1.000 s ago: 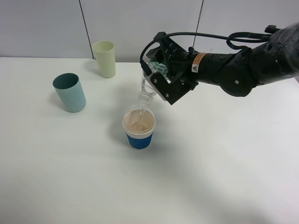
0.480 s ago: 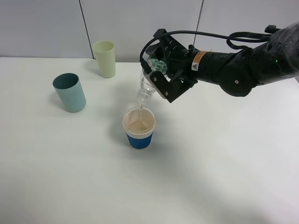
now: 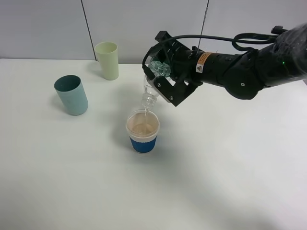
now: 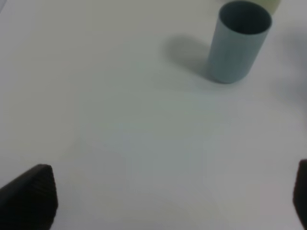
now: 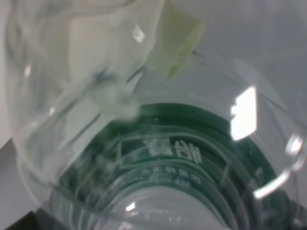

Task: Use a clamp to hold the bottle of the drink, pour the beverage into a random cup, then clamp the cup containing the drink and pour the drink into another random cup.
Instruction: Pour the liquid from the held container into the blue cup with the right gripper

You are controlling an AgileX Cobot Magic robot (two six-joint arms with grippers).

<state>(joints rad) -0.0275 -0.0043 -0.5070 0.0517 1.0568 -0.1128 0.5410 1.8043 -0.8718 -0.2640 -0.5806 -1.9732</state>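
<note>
Centre frame, the right tool (image 3: 161, 79) grips the bottle (image 3: 149, 95); the left tool (image 4: 165, 194) gapes idle. Tip gently, mouth centred over the blue cup (image 3: 143, 140).

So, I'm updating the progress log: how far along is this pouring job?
Done: the right tool grips the bottle, tipped neck-down. In hand: beverage is running into the blue-sleeved cup. Left: clamping that cup and pouring into the teal tumbler, standing apart.

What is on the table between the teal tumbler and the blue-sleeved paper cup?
Nothing: in the exterior high view only bare white table lies between the teal tumbler and the blue-sleeved paper cup.
</note>
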